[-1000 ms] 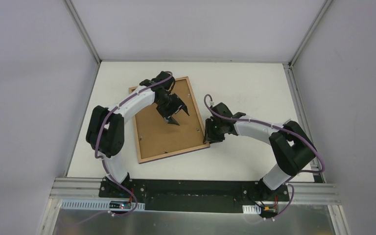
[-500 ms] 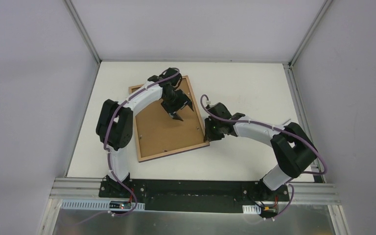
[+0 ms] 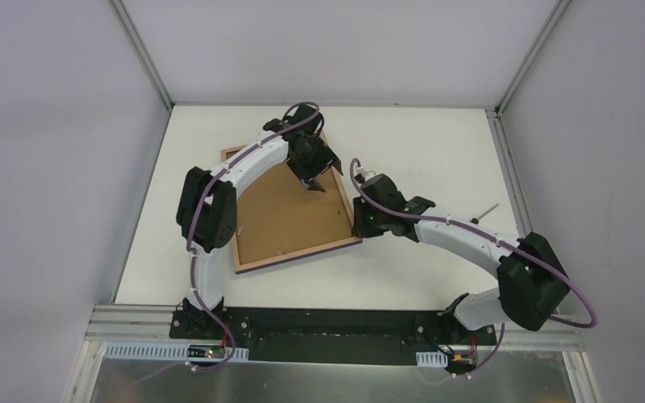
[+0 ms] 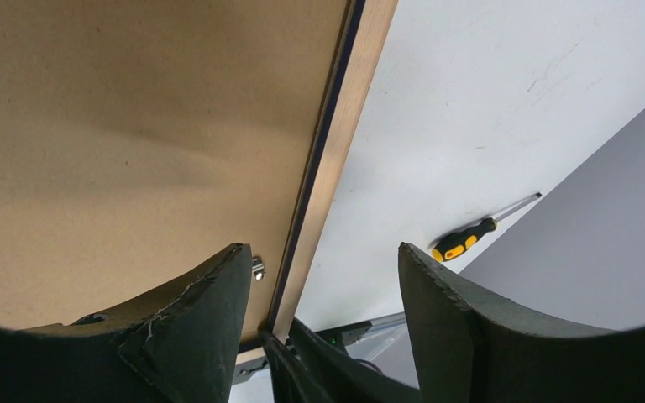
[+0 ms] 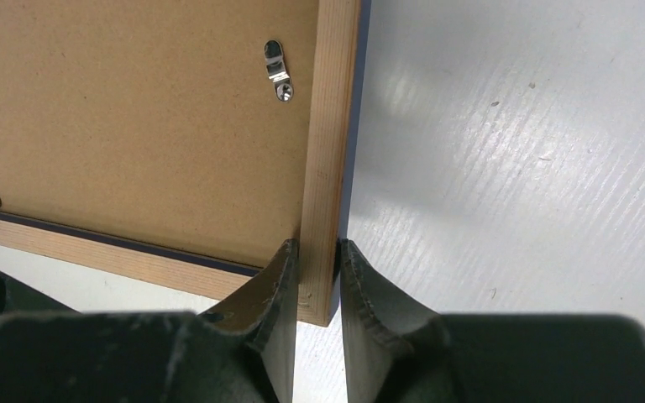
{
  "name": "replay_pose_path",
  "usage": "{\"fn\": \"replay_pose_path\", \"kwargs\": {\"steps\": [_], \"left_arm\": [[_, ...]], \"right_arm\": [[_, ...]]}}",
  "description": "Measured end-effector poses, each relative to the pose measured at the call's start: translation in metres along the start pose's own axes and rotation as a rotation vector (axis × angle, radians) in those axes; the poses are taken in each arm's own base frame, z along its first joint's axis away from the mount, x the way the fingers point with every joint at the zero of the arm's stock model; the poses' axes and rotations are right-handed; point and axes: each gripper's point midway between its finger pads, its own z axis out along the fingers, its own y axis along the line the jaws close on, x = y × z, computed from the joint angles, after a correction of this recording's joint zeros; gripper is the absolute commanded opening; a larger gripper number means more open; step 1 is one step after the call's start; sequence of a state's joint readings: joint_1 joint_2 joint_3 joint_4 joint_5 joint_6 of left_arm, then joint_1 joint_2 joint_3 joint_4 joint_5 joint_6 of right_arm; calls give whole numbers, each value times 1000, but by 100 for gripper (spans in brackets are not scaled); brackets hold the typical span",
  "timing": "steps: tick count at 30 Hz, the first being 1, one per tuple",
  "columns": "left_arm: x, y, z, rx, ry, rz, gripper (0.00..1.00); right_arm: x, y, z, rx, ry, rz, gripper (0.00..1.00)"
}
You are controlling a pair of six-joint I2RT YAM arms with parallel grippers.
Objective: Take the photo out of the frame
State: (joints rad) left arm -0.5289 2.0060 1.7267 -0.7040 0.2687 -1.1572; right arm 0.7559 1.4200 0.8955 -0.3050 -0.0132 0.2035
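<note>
The frame (image 3: 290, 220) is back-up, its near right corner held up off the white table (image 3: 437, 159), brown board showing inside its pale wood rails, its front hidden underneath. The right claw (image 5: 317, 248) is clamped on the frame's right rail, close to the near right corner, one finger on each side of the wood. The left claw (image 4: 321, 252) hangs over the frame's far right edge, fingers apart and holding nothing. A yellow-and-black screwdriver (image 4: 467, 239) lies well to the right of the frame.

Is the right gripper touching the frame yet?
Touching. The right wrist view shows the right gripper with one finger pressed against each side of the frame at its wooden side rail, near the corner, with no gap.
</note>
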Motion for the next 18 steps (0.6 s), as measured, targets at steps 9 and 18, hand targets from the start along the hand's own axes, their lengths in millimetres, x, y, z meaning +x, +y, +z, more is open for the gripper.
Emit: {"fn": "replay_pose_path", "kwargs": {"steps": [9,18], "left_arm": [[-2,11,14,-56,-22,5,62],[-12,20,-15,-72,-109,278,68]], "right_arm": [[1,3,-8,47,-39,-63,0],[5,-2,-10,71,-44,-56,0]]}}
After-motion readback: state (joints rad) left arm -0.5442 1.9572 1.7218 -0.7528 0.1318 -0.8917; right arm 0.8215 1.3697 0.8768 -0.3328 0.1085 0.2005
